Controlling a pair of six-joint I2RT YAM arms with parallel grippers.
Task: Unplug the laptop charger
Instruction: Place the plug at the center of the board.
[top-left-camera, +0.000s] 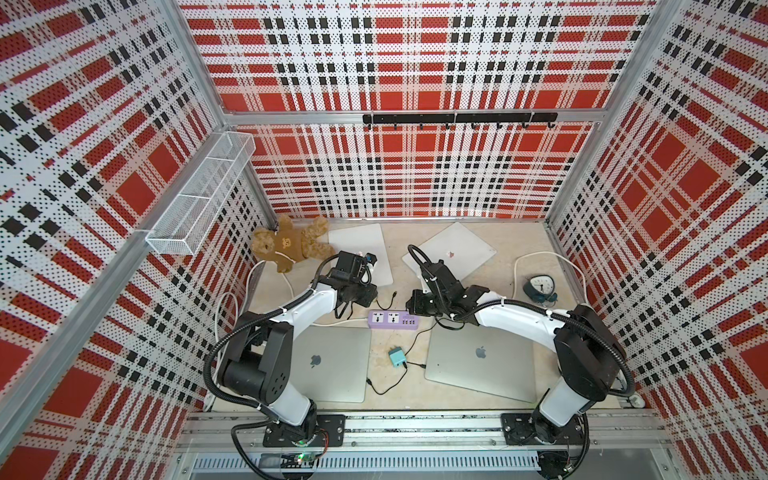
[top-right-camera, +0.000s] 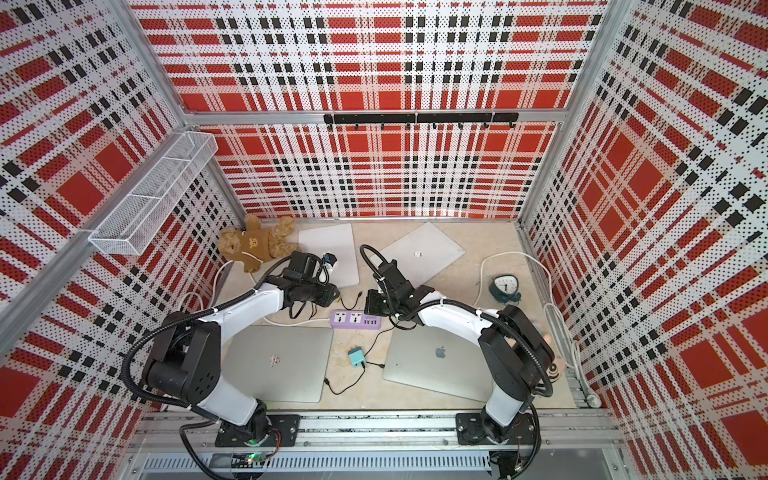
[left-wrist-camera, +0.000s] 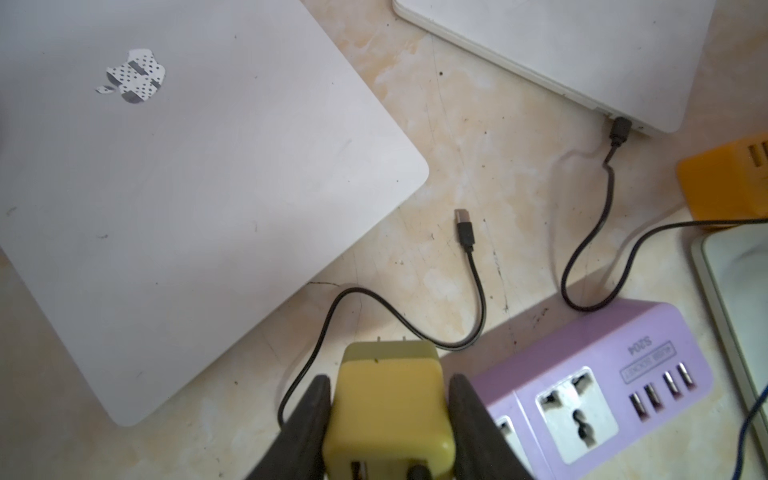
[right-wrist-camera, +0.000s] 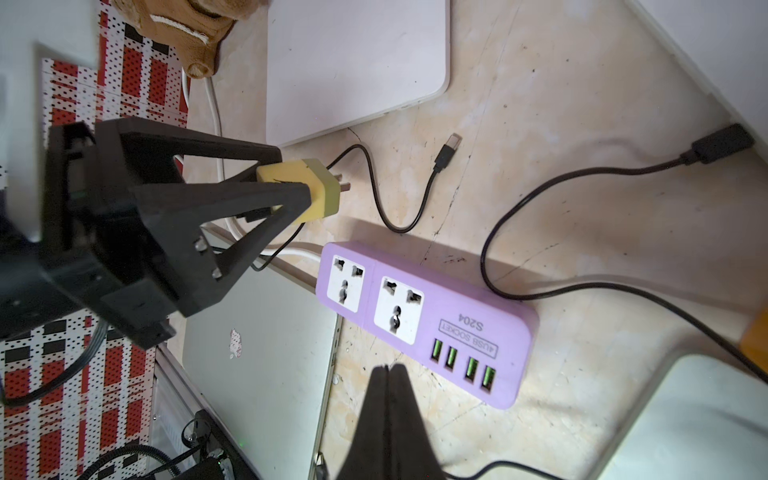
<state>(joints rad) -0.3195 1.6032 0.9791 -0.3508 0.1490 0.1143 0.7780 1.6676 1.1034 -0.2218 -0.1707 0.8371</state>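
Note:
The laptop charger (left-wrist-camera: 390, 399) is a yellow block with two bare prongs. My left gripper (left-wrist-camera: 390, 382) is shut on its sides and holds it in the air, clear of the purple power strip (left-wrist-camera: 602, 374). In the right wrist view the charger (right-wrist-camera: 322, 187) hangs beside the strip (right-wrist-camera: 424, 316), whose two sockets are both empty. The charger's black cable ends in a loose USB plug (left-wrist-camera: 464, 226) lying on the table. My right gripper (right-wrist-camera: 388, 370) is shut on nothing, well above the table by the strip's USB end (top-left-camera: 409, 322).
Several closed silver laptops lie around the strip, one at front left (top-left-camera: 328, 361) and one at front right (top-left-camera: 482, 359). A teal block (top-left-camera: 397, 356) with black cables sits between them. A teddy bear (top-left-camera: 291, 243) and a clock (top-left-camera: 540, 286) lie at the back.

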